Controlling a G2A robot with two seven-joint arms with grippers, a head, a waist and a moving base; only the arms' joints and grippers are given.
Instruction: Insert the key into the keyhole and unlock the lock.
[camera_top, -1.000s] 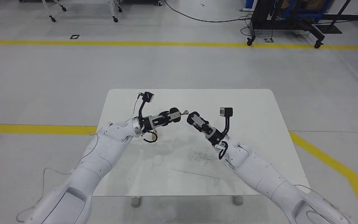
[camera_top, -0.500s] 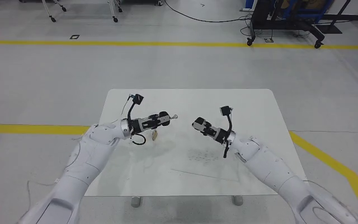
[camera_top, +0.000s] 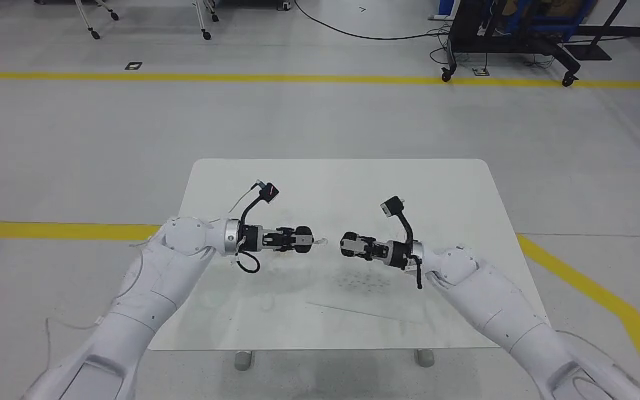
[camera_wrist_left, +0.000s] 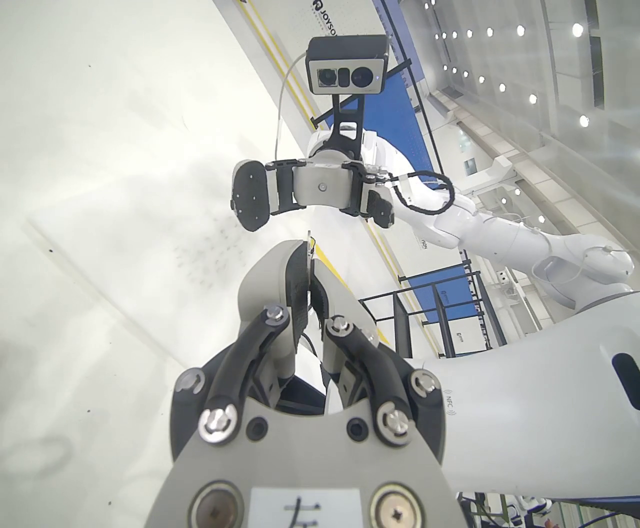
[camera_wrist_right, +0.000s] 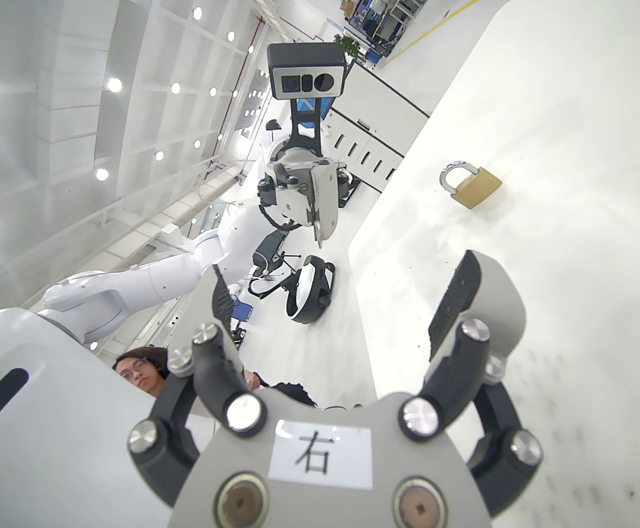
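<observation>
One step in at best: key (camera_wrist_left: 309, 243) pinched in closed left hand (camera_wrist_left: 306, 265), right hand (camera_wrist_right: 345, 275) wide open and empty, lock (camera_wrist_right: 472, 186) loose on counter (camera_wrist_right: 550, 125), insertion and unlocking undone.

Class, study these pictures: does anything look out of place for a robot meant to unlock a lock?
Yes. The padlock lies loose on the table, held by nothing. The left tool grips the key above the table, facing the right tool, which is open and empty, so the key points away from the padlock.
</observation>
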